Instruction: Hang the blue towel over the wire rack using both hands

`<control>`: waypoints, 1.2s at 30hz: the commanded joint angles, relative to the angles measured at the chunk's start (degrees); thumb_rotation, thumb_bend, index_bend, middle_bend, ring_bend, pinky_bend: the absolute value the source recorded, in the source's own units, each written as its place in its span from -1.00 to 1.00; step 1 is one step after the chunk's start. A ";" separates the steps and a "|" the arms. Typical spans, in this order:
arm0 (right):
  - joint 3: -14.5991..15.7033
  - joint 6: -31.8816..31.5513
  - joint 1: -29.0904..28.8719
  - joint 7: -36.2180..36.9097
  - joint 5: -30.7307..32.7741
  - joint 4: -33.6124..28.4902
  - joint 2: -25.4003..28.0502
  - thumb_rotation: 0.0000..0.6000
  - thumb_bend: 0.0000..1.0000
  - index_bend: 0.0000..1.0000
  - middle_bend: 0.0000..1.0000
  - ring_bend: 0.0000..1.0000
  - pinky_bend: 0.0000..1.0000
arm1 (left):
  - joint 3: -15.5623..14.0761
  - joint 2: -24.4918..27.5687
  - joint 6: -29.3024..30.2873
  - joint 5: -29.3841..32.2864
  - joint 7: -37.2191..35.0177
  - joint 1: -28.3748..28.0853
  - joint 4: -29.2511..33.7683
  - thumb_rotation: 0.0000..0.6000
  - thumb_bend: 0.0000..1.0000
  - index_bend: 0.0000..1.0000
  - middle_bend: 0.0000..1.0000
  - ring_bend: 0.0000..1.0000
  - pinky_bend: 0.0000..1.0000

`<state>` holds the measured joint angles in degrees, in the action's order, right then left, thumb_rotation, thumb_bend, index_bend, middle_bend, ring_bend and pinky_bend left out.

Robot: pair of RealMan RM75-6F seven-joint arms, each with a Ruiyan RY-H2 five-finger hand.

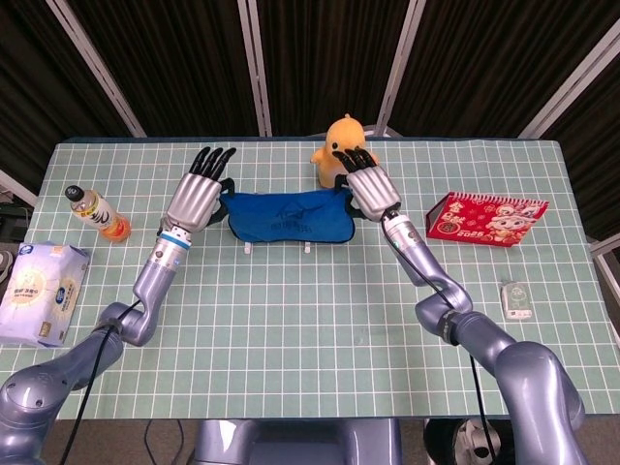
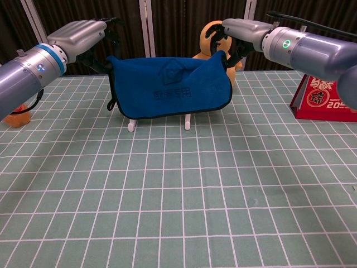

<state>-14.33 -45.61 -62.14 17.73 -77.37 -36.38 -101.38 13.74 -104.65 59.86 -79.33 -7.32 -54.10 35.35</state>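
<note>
towel (image 2: pixel 170 88) being lowered onto rack (image 2: pixel 188 122), long axis left-right | left hand (image 2: pixel 83 36), right hand (image 2: pixel 237 30) each pinch a top corner

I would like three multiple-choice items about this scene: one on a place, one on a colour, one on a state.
1. Where is the orange duck toy?
A. behind the blue towel
B. beside the tissue pack
C. in front of the rack

2. What colour is the calendar?
A. green
B. red
C. white

3. What is the state of the towel?
A. folded flat on the table
B. lying on the floor
C. being lowered onto the wire rack, its top corners held by the left hand and the right hand

Key: 1 A, the toy stands past the towel at the far edge. 2 B, its cover is red. 3 C, rack feet show below the hem.
</note>
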 commanded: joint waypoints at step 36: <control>3.75 -19.36 16.80 -10.77 -3.02 -34.69 24.30 1.00 -0.97 -0.99 -1.00 -1.00 -1.00 | -1.63 22.52 9.71 3.36 10.20 15.62 31.15 1.00 -0.93 -1.00 -1.00 -1.00 -1.00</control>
<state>-12.48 -59.41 -50.85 10.02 -79.24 -63.59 -83.38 13.42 -88.47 65.24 -75.38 0.74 -43.08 57.80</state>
